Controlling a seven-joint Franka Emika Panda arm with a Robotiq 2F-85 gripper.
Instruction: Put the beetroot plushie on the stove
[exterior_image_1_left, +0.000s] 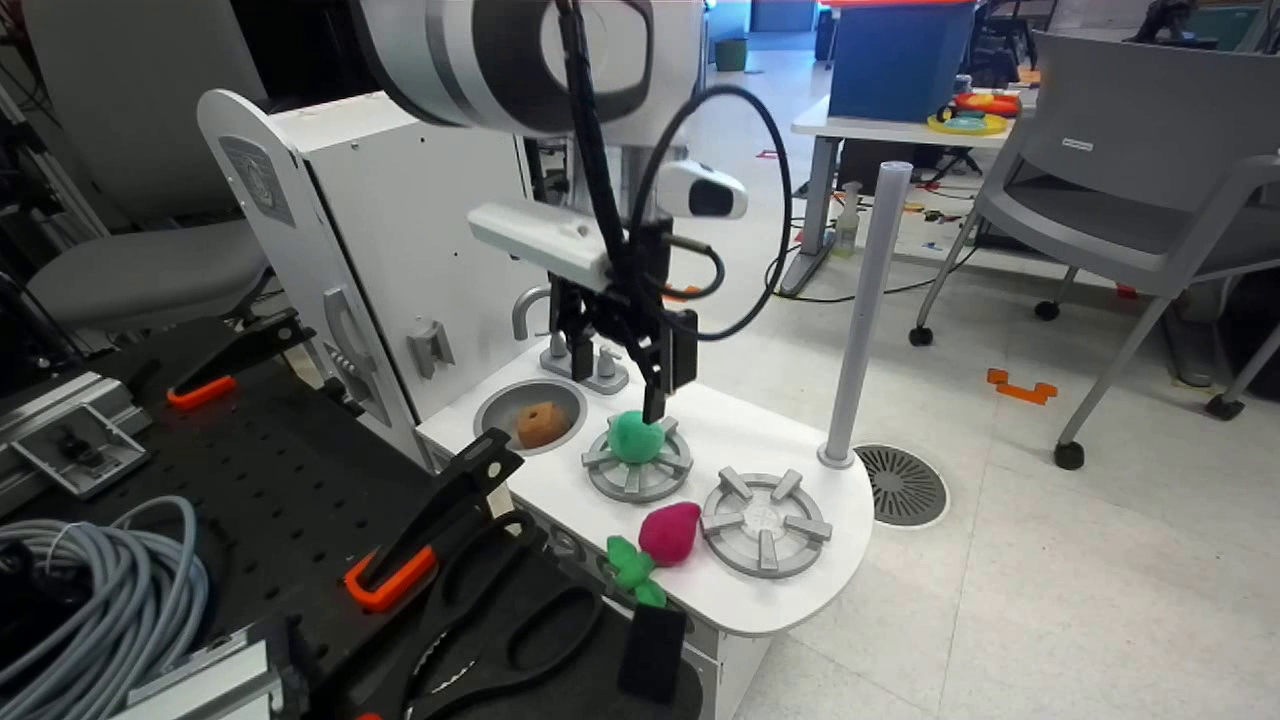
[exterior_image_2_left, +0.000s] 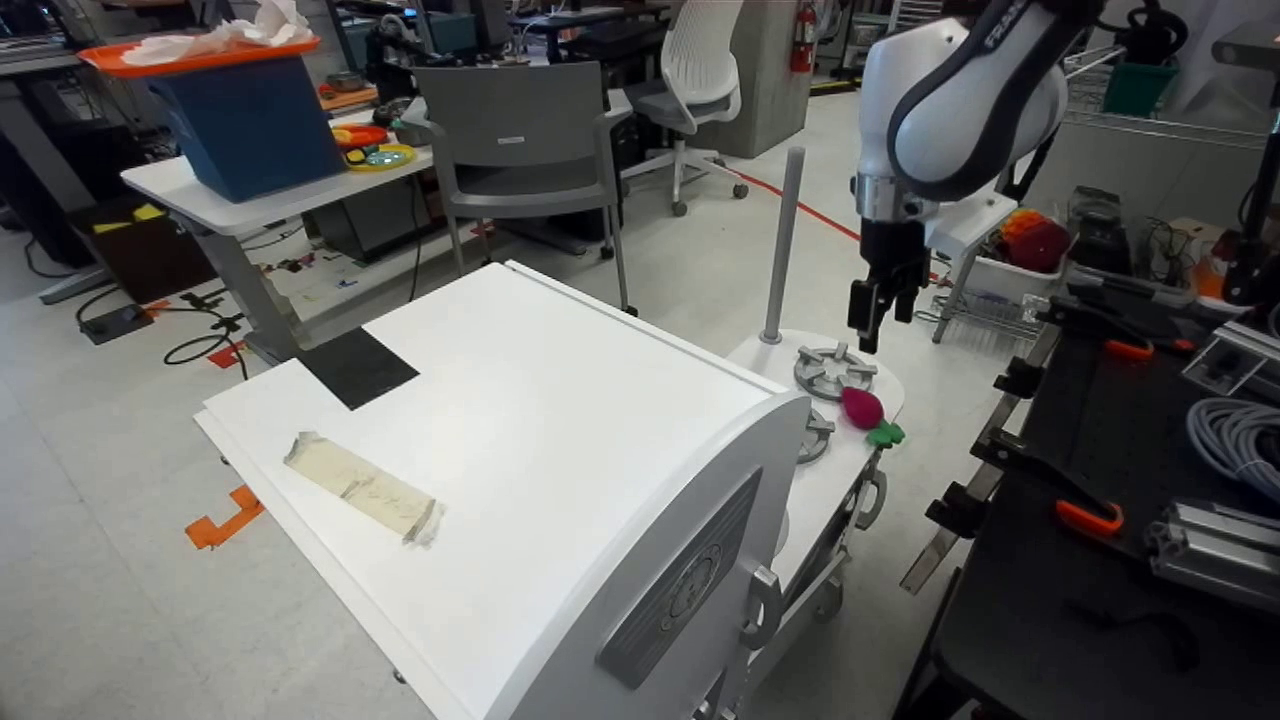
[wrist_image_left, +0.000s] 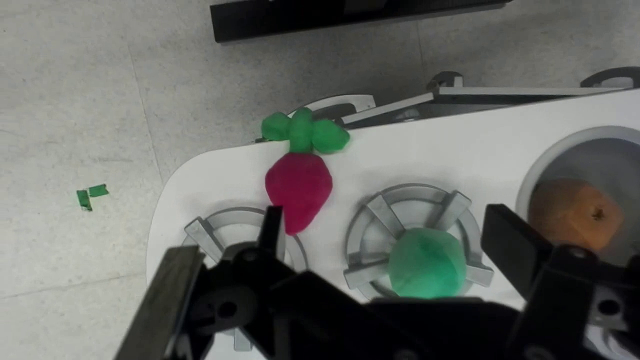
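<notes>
Beetroot (wrist_image_left: 299, 185) below claw (wrist_image_left: 384, 222), seemingly off-centre

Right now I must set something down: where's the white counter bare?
Free: the strip between beetroot, sink and the burner under the green ball; the patch between that burner and the post. Crowded: beetroot by the other burner; gripper overhead.

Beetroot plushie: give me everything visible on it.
The beetroot plushie has a rounded magenta body tapering to a point, with green leaves at the other end; it looks soft and stuffed. It lies on its side on the white counter, leaves poking past the edge. Its tip is right by the end burner; whether they touch is unclear. The hand hangs clear of it.
</notes>
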